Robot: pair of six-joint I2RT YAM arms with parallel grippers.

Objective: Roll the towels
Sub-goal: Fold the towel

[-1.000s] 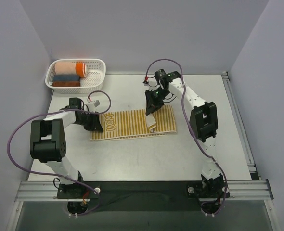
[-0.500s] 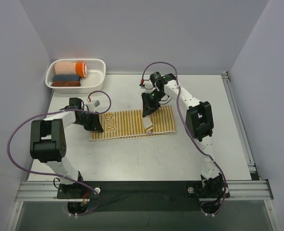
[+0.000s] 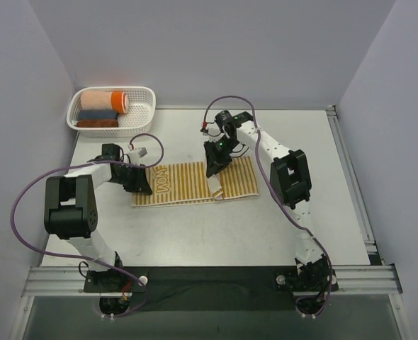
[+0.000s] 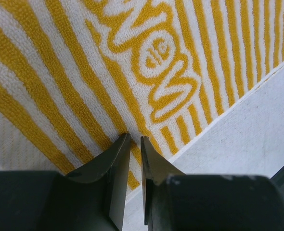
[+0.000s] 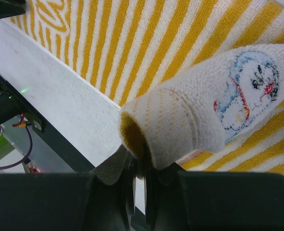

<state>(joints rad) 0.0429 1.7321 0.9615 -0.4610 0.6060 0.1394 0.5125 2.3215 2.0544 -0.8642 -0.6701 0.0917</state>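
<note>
The striped yellow-and-white towel (image 3: 188,184) lies flat across the middle of the table (image 3: 195,234). Its right part is turned over into a short roll (image 3: 217,185). In the right wrist view that roll (image 5: 190,120) shows pale backing and a small cartoon figure (image 5: 250,91). My right gripper (image 3: 214,168) (image 5: 138,161) is shut on the roll's open end. My left gripper (image 3: 141,184) (image 4: 135,139) stands on the towel's left end beside the yellow-outlined lettering (image 4: 156,62), close to the towel's edge. Its jaws are a narrow slit apart, with flat cloth showing between them.
A white basket (image 3: 142,120) at the back left holds a peach-and-orange roll (image 3: 104,100) above a grey-blue roll and a reddish-brown roll. Grey walls close in the left, back and right. A metal rail (image 3: 209,280) runs along the near edge.
The right gripper has moved left along the towel with the rolled end, and the roll now sits further left. The left gripper has stayed put.
</note>
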